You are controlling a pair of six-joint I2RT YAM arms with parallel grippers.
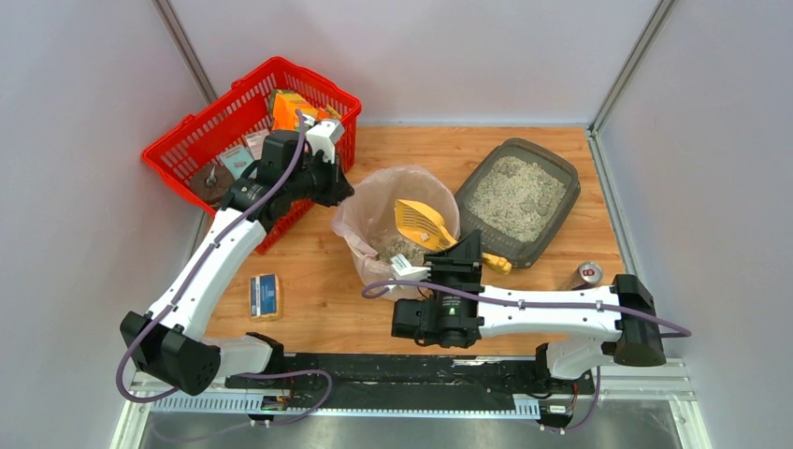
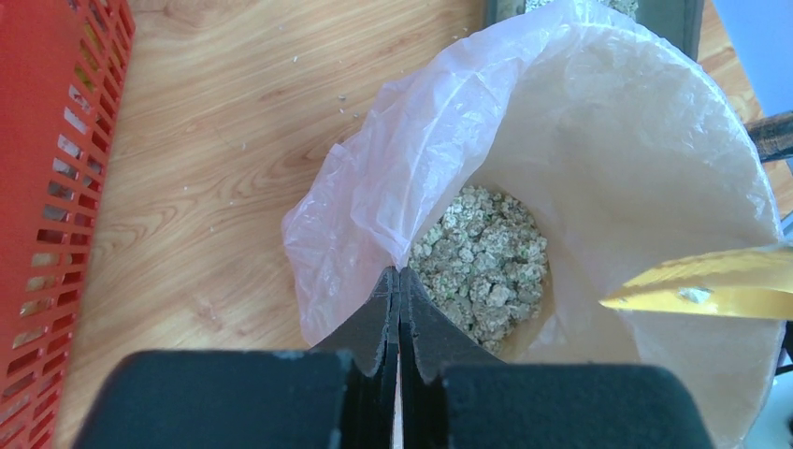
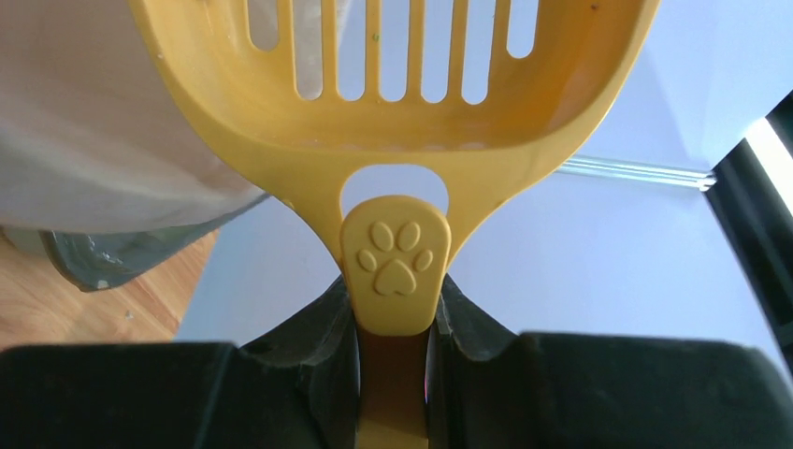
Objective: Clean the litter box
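Right gripper (image 3: 394,313) clamps a glossy yellow slotted plastic scoop (image 1: 421,221) at centre frame; left gripper (image 2: 399,281), jaws together, pinches the round bin's crinkled clear film liner (image 2: 421,140).

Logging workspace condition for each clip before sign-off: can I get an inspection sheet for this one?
Surface: wooden tabletop, stray litter grains beside the bin.
Job's things: litter box back right, holding litter; yellow scoop over the lined bin, which holds clumps.
Clutter: red basket of packets, blue-and-yellow pack, drink can.
Tools: left tool shut on the liner's edge; right tool shut on the scoop's handle.
Cables: purple cable along each arm.
Surroundings: plain pale walls.
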